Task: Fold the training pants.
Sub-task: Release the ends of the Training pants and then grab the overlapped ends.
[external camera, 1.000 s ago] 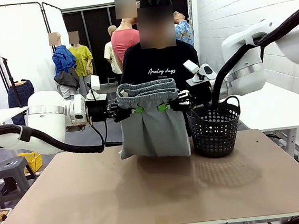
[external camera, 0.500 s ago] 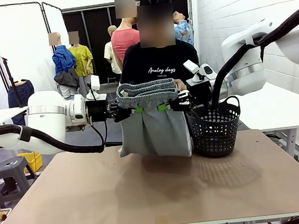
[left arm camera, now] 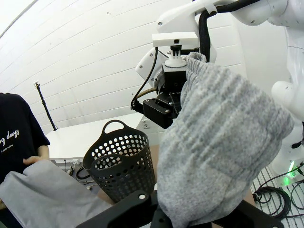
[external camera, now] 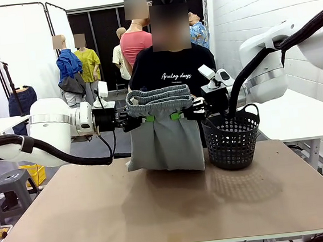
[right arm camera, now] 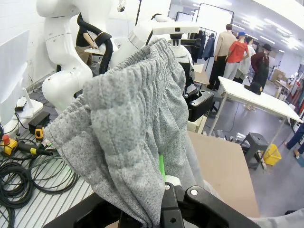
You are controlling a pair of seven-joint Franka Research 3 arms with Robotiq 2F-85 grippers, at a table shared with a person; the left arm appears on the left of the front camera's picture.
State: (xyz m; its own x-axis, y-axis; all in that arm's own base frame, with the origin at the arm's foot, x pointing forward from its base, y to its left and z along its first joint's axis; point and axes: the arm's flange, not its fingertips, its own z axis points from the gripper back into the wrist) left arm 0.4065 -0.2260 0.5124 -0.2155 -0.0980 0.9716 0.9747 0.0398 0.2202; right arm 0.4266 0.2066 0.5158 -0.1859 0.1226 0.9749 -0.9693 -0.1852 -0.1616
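Left tool (external camera: 147,119) and right tool (external camera: 176,116) (both clamped tight) hold the training pants (external camera: 165,143) hanging between them.

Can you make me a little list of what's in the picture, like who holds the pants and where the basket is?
pants: grey, hanging by the waistband, bottom drawn toward the person
left tool: shut on the waistband's left end
right tool: shut on its right end
basket: black, on the table, right of the pants
person: behind the pants, far side
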